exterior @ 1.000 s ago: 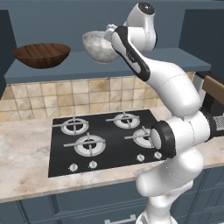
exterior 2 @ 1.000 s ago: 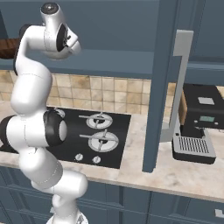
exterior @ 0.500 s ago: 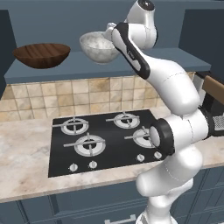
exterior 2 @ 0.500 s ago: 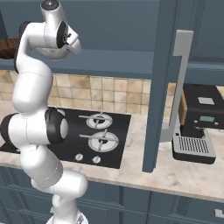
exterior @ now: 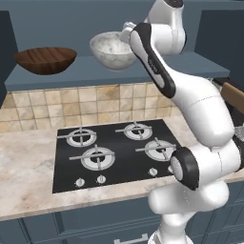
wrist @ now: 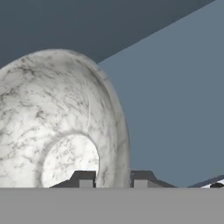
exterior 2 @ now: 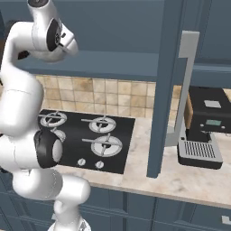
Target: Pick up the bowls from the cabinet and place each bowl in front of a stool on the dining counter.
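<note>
**Marble bowl's off the shelf now**

Gripper [wrist: 113,178] has just clamped the marble bowl [exterior: 113,49] by its rim and lifted it slightly above the cabinet shelf [exterior: 200,63]. Wooden bowl [exterior: 45,59] still sits further left. Dining counter's next, I'd guess.

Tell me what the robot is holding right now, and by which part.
The deep round grey-white marbled stone bowl, held by its rim: one of the jaws sits inside the wall, the other outside.

A black gas hob [exterior: 114,152] with 4 burners sits in the beige worktop [exterior: 24,176]. A tan tile backsplash [exterior: 71,105] runs behind; a black coffee machine [exterior 2: 205,128] stands right.
</note>
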Controlling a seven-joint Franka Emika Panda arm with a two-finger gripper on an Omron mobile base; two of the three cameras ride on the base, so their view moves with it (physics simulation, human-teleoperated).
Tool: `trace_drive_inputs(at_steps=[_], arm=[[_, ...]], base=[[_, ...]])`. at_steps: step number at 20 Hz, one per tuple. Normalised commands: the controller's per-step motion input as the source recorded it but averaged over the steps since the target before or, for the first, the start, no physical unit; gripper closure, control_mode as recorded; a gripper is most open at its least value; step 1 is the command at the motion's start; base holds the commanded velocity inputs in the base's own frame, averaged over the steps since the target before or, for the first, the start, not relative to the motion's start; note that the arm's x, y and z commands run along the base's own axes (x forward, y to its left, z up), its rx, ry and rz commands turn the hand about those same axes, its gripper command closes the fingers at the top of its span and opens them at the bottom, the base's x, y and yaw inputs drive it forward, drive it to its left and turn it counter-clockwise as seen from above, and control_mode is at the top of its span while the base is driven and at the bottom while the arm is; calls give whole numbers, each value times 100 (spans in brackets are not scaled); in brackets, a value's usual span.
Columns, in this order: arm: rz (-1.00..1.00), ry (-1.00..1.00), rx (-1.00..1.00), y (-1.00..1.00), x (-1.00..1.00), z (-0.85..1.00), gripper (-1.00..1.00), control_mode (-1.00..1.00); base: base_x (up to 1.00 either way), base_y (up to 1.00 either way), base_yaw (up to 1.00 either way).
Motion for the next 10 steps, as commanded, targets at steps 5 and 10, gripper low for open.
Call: trace_drive_inputs(at_steps=[5, 10], arm=[[-2, -18, 0, -58, -100, 0, 100, -100], [-2, -7, 3, -87, -100, -2, 100, -100]], base=[[0, 0, 0], [0, 0, 0]])
